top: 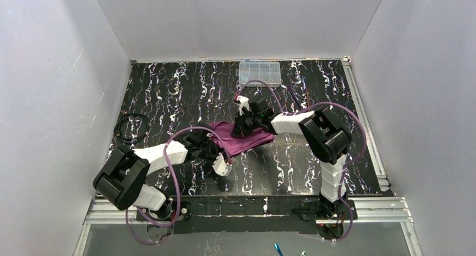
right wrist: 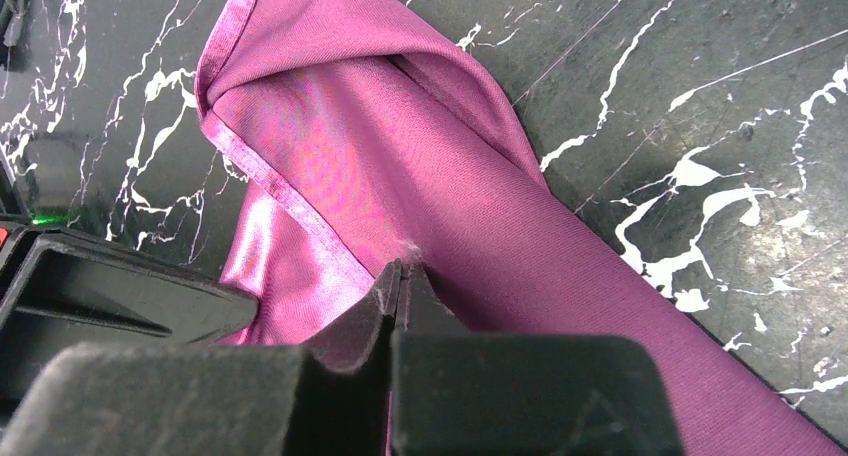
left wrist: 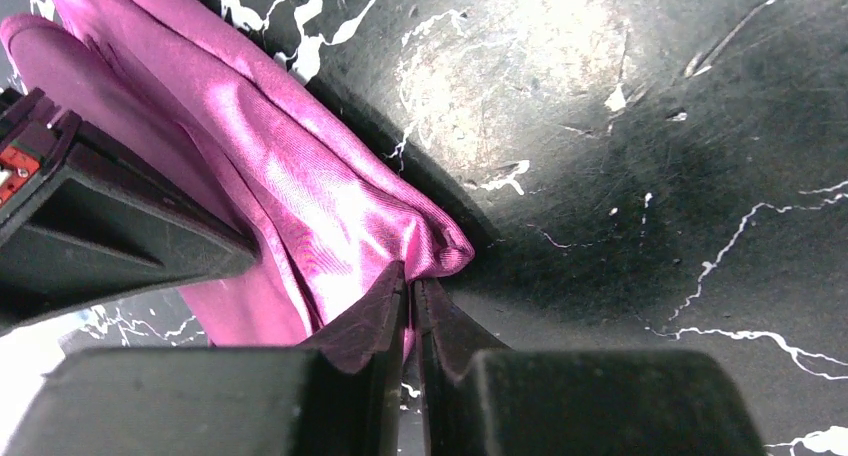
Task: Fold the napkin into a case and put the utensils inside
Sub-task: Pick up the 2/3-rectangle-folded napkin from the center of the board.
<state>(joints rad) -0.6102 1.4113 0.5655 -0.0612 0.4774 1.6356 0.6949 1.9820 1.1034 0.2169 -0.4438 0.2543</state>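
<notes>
Plum napkin lies bunched on the bench, its long axis stretched between both arms: left pincer closed on its near corner, right pincer clamped on its middle.

My top view looks down from high behind the near edge and takes in the whole table. Both wrist views sit very close, angled down onto the napkin, which all three views share.
</notes>
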